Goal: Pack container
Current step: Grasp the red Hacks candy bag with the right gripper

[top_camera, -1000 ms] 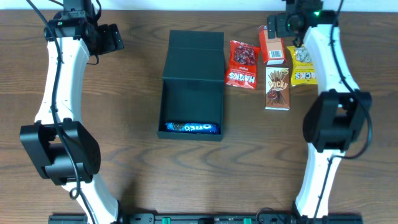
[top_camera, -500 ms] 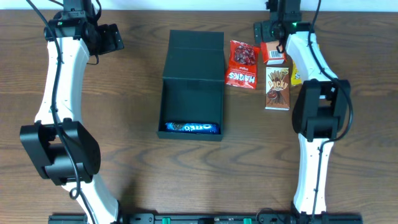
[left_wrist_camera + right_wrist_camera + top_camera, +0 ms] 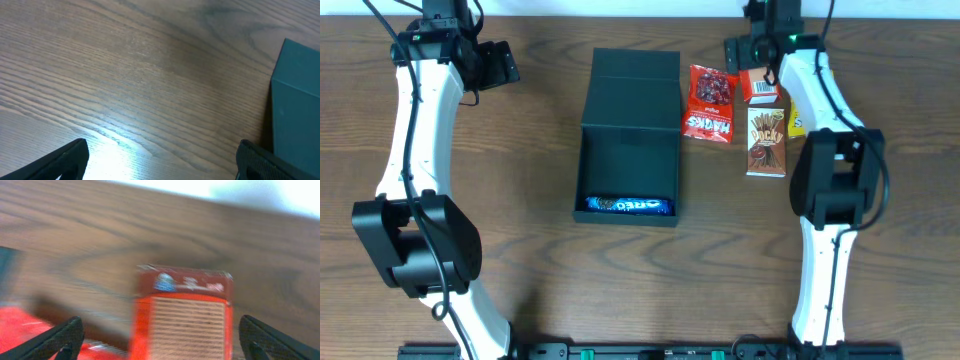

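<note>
Hovering our open right end effector (image 3: 162, 341) over the carton (image 3: 182, 317); next we're needing to drop, pinch it, carry it to the box (image 3: 628, 165); left end effector (image 3: 162, 157) is idling open.

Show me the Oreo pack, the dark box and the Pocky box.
Oreo pack (image 3: 625, 206), overhead view, middle of its blue wrapper.
dark box (image 3: 628, 165), overhead view, bare inner floor.
Pocky box (image 3: 766, 142), overhead view, middle of its front.

Overhead looks straight down; close left wrist shares the container (image 3: 630, 140) (image 3: 297, 110).
</note>
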`<state>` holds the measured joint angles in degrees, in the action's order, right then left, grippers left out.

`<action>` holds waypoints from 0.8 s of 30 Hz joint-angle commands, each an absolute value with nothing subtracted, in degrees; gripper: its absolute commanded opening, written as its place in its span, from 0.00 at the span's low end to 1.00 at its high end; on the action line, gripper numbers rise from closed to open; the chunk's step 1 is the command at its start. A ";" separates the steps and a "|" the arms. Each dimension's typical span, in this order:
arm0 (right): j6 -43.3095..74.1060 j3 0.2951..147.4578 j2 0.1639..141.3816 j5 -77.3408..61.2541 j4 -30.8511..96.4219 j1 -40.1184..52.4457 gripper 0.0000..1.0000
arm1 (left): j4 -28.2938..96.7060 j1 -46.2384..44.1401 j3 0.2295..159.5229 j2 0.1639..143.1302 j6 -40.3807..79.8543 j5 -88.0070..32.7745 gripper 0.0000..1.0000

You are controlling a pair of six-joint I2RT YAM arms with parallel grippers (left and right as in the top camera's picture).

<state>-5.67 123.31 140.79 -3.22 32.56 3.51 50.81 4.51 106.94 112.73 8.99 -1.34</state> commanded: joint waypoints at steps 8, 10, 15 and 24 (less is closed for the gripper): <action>0.38 124.79 138.23 -11.55 41.45 11.35 0.89 | 50.96 4.89 106.59 113.25 8.97 -1.52 0.95; 0.75 124.79 138.85 -8.56 42.52 12.86 0.87 | 51.03 4.89 106.59 113.25 8.97 -1.52 0.95; 11.70 124.64 138.93 5.80 44.38 15.11 0.84 | 51.03 4.89 106.59 113.25 6.79 -1.52 0.95; 18.00 123.98 139.04 7.31 45.63 14.26 0.86 | 51.09 4.89 106.59 113.25 5.91 -1.52 0.95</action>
